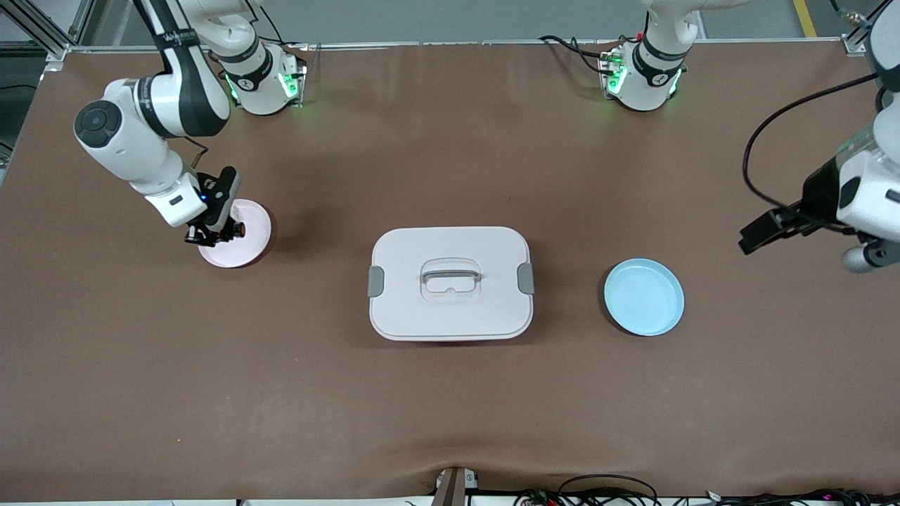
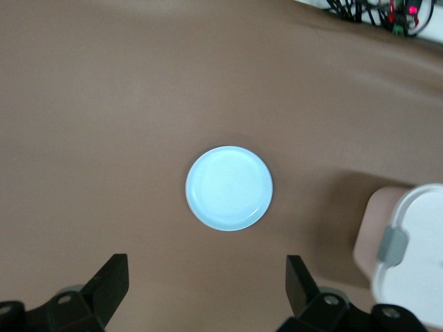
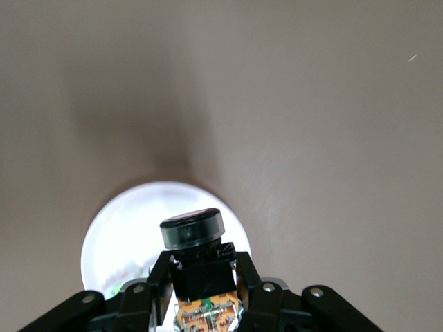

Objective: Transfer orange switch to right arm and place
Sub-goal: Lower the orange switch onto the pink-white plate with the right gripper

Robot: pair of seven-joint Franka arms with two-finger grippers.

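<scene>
Over round pink plate: right pincer clamps cylindrical orange switch; left pincer wide, moving.

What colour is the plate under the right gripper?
Pink plate, best seen in the front view.

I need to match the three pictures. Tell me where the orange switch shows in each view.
Front view: the switch sits in the right gripper, over the pink plate.
Left wrist view: not in it; only the blue plate and the white box show.
Right wrist view: the switch is clamped between the fingers, above the plate.
Shared landmark: the brown table.
</scene>
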